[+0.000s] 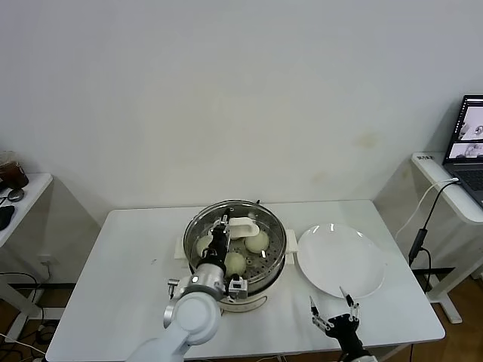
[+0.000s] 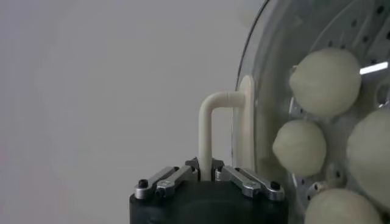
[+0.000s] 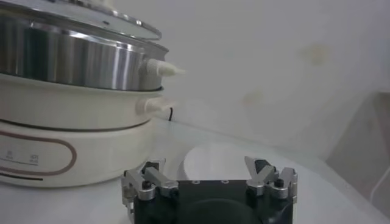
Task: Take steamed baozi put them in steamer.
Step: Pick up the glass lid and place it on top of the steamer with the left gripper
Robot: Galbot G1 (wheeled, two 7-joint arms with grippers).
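Now, we set down what we see, line by line.

Left gripper: our left gripper [image 2: 206, 175] is closed tight on the white handle [image 2: 210, 131] of the glass lid [image 1: 240, 220], which it holds over the steamer [image 1: 235, 253].

Buns and left gripper: we count four steamed baozi [image 2: 323, 82] in the left wrist view, lying on the perforated tray just under the lid and close beside the gripper; in the head view three show clearly in the pot, right by the fingers.

Steamer: it stands in the middle of the white desk [image 1: 121, 264], a round pot with a shiny steel wall, a tray full of small holes, white side handles and a cream-white base.

Right gripper: our right gripper [image 1: 333, 309] has its jaws spread wide and holds nothing; it hovers low at the near edge of the desk, just in front of the plate [image 1: 339, 260] and to the right of the steamer.

Plate: flat, round, glossy white, lying right beside the steamer.

Buns, texture: smooth, round, cream-white dough with a matt skin.

Lid: clear glass with a metal rim and an arched white handle.

Writing: we can make out small marks on the steamer's base [image 3: 67, 152] in the right wrist view, too small for us to read.
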